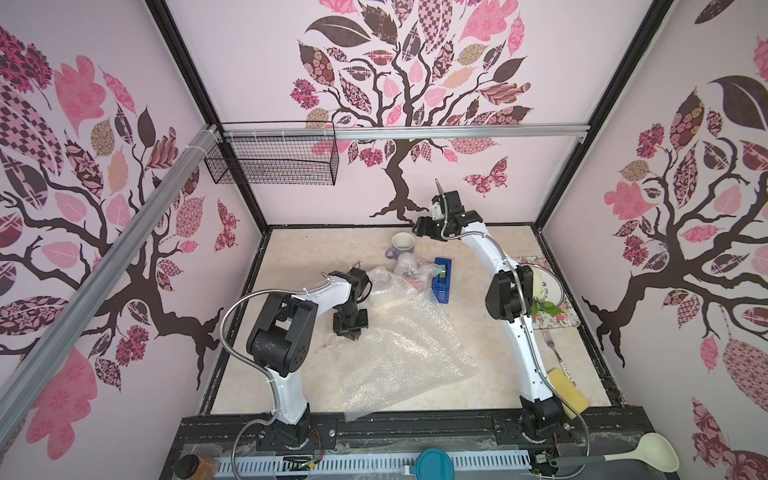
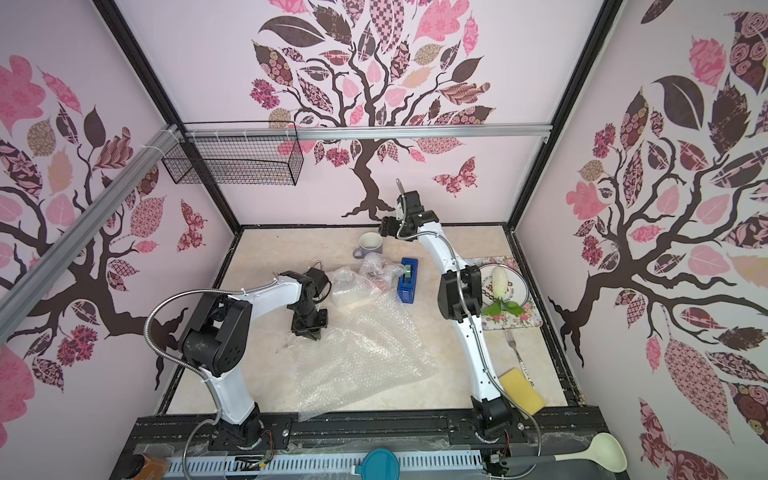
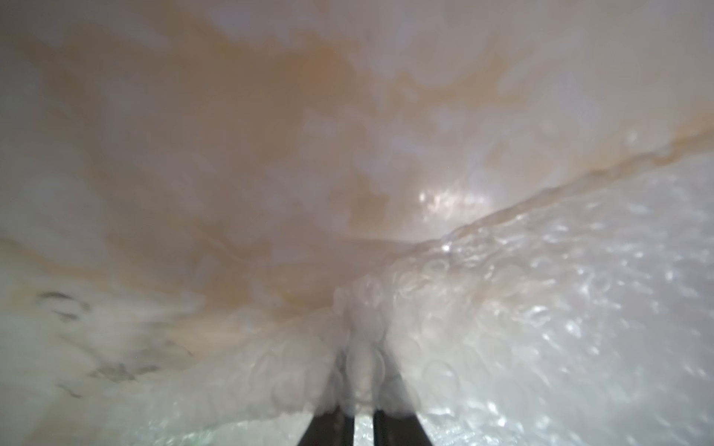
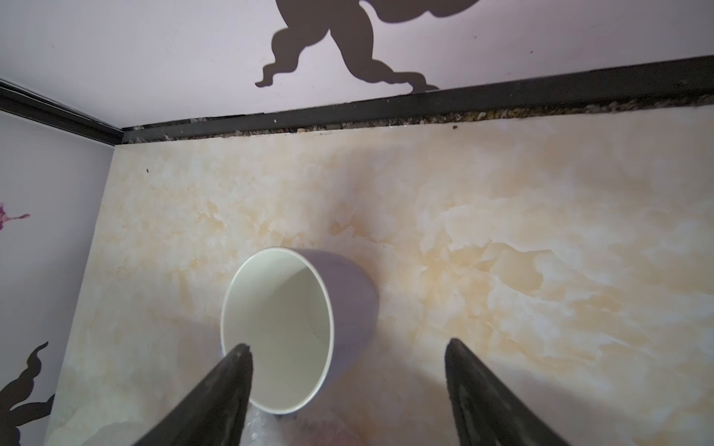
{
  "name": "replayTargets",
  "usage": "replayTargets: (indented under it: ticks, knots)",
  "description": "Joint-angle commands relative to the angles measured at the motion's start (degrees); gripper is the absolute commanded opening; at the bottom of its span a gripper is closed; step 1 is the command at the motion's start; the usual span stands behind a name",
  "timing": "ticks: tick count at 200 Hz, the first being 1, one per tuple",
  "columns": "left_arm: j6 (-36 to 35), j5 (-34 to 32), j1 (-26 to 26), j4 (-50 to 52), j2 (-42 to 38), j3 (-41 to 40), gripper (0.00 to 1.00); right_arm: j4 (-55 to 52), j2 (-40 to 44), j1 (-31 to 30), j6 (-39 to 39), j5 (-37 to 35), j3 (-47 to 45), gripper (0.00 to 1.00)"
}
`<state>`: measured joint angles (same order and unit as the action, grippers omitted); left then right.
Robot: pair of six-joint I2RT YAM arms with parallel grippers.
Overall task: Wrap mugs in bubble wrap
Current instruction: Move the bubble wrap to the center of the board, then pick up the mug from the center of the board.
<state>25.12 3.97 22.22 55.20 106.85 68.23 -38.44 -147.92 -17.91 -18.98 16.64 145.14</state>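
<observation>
- A big flat sheet of bubble wrap lies on the counter at 6 o'clock. No mug sits on it yet.
- The left tool is at the sheet's 10 o'clock edge. In the left wrist view its fingers are squeezed together on a bunch of the wrap.
- Past the sheet, near the middle, a pale mug and a red mug are both covered in wrap. I think these two are done, or nearly.
- A blue tape holder stands just beside them, at 3 o'clock.
- Far back at 12 o'clock the purple mug stands bare and upright. The right tool hangs over it, fingers wide apart, holding nothing.
- So I think one mug is left. It needs lifting onto the sheet and rolling up.
</observation>
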Motion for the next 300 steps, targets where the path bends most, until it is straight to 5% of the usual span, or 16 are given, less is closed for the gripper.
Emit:
replayTargets:
  ticks: [1,65,116,169,200,212,239,267,300]
  knots:
    - [-6.1,-8.0,-1.0,-7.2,3.3,3.5,0.12,1.2,-3.5,-1.3,0.1,0.7,3.0,0.78]
    - [-5.1,-6.4,-1.1,-5.0,-8.5,2.0,0.27,1.0,-7.8,-3.1,0.5,-1.7,3.5,0.62]
    - [3.4,-6.1,-3.2,1.7,-23.7,-3.3,0.43,-3.2,-3.9,-3.8,3.3,-12.8,3.7,0.0]
    - [9.5,-4.6,-7.1,2.5,-36.5,-5.8,0.54,-6.0,17.3,-3.6,5.2,-25.0,-1.2,0.0]
    - [10.5,-7.3,-8.1,1.8,-39.4,-5.4,0.55,-13.7,32.0,-3.9,13.0,-18.6,-7.4,0.0]
    - [10.7,-7.9,-8.4,-0.8,-39.9,-6.3,0.55,-14.7,40.4,-4.9,14.8,-15.0,-17.1,0.0]
    - [12.7,-3.6,-11.9,-3.6,-39.4,-6.9,0.55,-18.7,56.5,-14.5,19.2,-16.3,-41.0,0.0]
    - [13.1,-1.6,-12.8,0.4,-38.4,-5.8,0.56,-19.5,62.5,-29.2,18.6,-18.0,-59.5,0.0]
    - [14.2,-2.0,-12.9,2.0,-41.2,-9.6,0.57,-15.9,56.0,-35.0,14.5,-20.1,-60.3,0.0]
